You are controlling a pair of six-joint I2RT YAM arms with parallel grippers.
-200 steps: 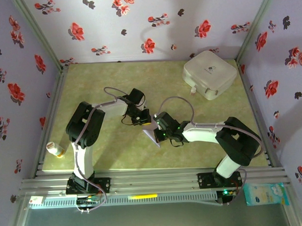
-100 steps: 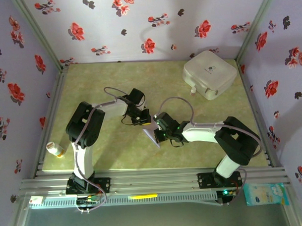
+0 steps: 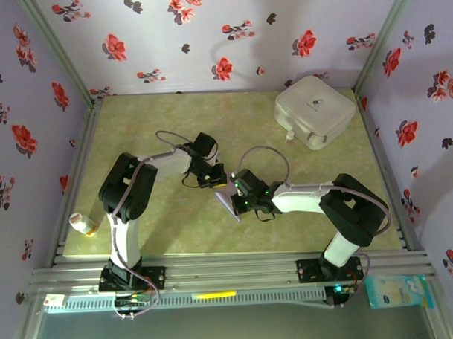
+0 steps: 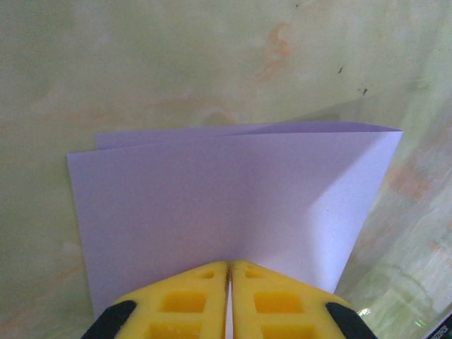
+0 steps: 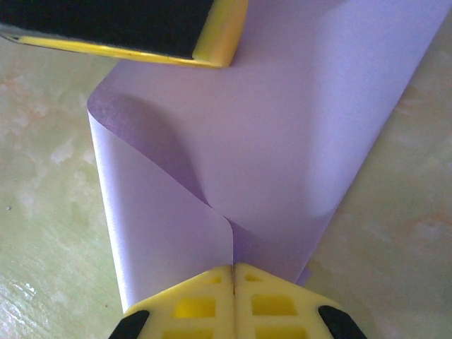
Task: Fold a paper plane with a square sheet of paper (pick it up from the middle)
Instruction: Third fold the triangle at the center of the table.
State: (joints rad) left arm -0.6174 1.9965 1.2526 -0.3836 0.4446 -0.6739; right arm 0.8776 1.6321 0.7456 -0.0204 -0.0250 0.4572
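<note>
1. The sheet of paper point(image 3: 229, 204) sits near the middle of the table point(image 3: 158, 120), stretched between the two claws. It is doubled over and not yet shaped like a plane.
2. The left claw point(image 3: 216, 182) is slightly open at one edge. The sheet reaches straight ahead of it, and the fold runs along the right side.
3. The right claw point(image 3: 239, 204) is clamped fully on the opposite edge, beside a curled flap.
4. The claws face each other across the sheet, close together, and the left finger point(image 5: 127, 25) rests at its edge. Neither arm is nearer, so the next crease likely depends on the line joining them.
</note>
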